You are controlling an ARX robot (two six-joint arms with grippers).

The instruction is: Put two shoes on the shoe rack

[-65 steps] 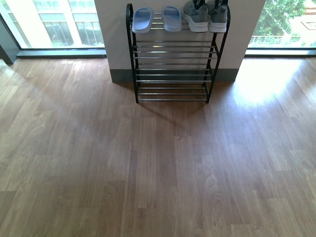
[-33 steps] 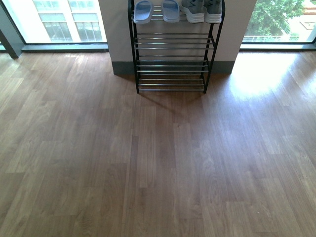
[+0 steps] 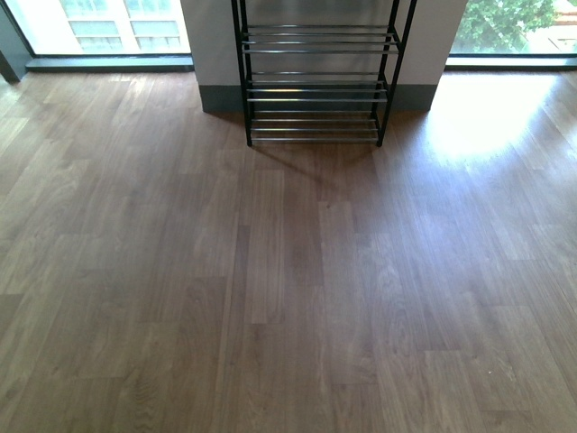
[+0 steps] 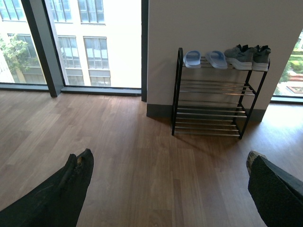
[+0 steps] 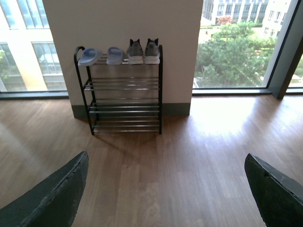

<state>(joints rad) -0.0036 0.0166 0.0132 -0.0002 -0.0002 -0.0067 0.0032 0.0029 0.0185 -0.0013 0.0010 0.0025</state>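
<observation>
The two shoes, grey sneakers with white soles, stand side by side on the top tier of the shoe rack (image 4: pixel 210 101) at one end: one shoe (image 4: pixel 239 54) and the other (image 4: pixel 261 56). The right wrist view shows the same pair (image 5: pixel 143 51) on the rack (image 5: pixel 124 106). The front view holds only the rack's lower tiers (image 3: pixel 315 90); the shoes are out of that view. My left gripper (image 4: pixel 169 155) is open over bare floor, far from the rack. My right gripper (image 5: pixel 166 158) is open too, holding nothing.
Two light blue slippers (image 4: pixel 206 58) lie on the top tier beside the sneakers, seen again as slippers (image 5: pixel 99 56). The rack stands against a white wall column between floor-to-ceiling windows. Wooden floor (image 3: pixel 288 289) stretches between me and the rack.
In the front view the rack has slid upward in the picture, so its top tier with the shoes and slippers has left the frame.
</observation>
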